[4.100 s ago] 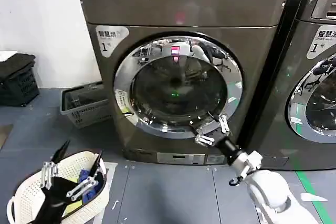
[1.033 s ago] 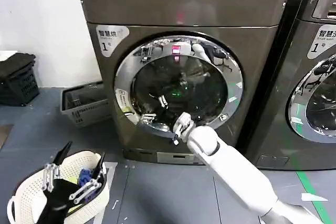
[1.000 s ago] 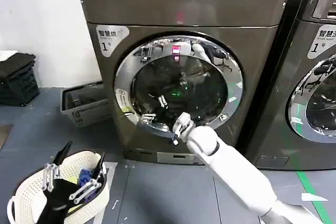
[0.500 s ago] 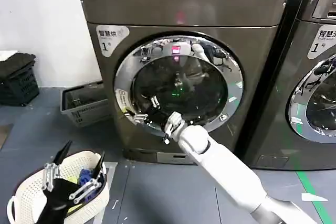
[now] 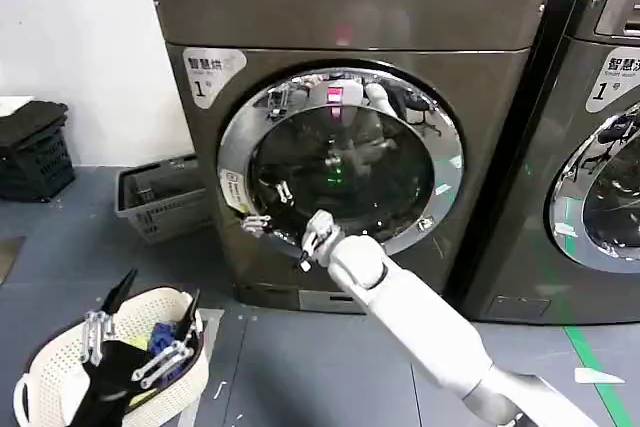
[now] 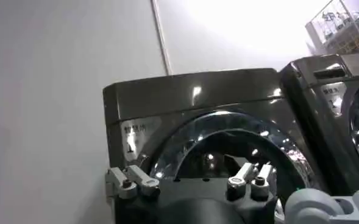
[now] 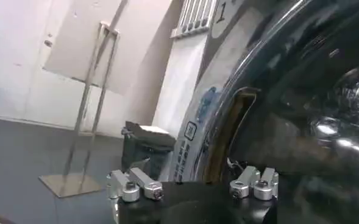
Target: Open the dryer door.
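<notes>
The dryer door, a chrome ring round dark glass, sits flush in the bronze-grey dryer. My right arm reaches in from the lower right, and my right gripper stands open against the door's lower left rim, with nothing between its fingers. From the right wrist, the right gripper is close in front of the dryer door, by a dark recess at the ring's edge. My left gripper hangs open above the white basket, low on the left. The left gripper looks up at the dryer door.
A darker second machine stands right beside the dryer. A grey basket lies on the floor left of the dryer, a black crate farther left. A white basket holding clothes sits under my left gripper. A metal stand stands off to one side.
My right gripper has travelled leftward along the door's lower rim, from the lower right to the lower left. The door looks unmoved, and the left arm has stayed put.
</notes>
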{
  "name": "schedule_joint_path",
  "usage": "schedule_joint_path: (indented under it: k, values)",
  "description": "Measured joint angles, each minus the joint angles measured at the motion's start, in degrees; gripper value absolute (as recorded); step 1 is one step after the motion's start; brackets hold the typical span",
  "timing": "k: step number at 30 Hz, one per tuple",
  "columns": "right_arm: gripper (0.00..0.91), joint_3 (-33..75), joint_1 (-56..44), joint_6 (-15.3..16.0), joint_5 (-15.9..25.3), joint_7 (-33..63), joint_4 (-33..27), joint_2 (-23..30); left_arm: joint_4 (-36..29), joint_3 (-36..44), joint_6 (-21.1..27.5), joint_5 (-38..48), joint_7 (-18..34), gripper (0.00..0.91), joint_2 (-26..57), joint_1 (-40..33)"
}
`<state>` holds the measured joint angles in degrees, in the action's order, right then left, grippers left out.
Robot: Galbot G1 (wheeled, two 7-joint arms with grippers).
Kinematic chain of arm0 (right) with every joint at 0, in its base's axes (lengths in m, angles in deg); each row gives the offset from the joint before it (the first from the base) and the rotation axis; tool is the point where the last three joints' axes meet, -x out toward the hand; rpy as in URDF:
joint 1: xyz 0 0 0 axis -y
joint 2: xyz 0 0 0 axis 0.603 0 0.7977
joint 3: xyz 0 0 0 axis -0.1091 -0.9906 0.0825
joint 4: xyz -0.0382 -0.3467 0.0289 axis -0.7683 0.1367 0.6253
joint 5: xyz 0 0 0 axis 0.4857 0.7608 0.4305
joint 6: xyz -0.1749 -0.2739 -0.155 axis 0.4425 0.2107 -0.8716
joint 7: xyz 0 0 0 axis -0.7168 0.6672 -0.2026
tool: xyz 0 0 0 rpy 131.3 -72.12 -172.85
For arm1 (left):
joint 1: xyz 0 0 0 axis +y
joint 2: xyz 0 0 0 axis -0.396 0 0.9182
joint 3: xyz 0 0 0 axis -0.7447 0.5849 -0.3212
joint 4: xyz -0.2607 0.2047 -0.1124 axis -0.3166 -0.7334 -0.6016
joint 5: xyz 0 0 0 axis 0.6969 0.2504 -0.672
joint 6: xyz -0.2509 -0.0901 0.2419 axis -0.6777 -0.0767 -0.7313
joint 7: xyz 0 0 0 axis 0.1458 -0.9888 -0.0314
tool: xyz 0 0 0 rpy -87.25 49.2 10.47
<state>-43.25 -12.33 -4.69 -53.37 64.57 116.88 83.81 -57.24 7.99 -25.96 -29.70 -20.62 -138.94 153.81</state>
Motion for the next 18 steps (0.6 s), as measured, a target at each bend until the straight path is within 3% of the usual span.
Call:
schedule_joint_path:
  k: [18]
  values:
    - [0.907, 0.04, 1.71, -0.99, 1.13, -3.15, -4.23, 2.64, 0.23, 0.01, -0.08, 0.0, -0.05, 0.907, 0.09, 0.25]
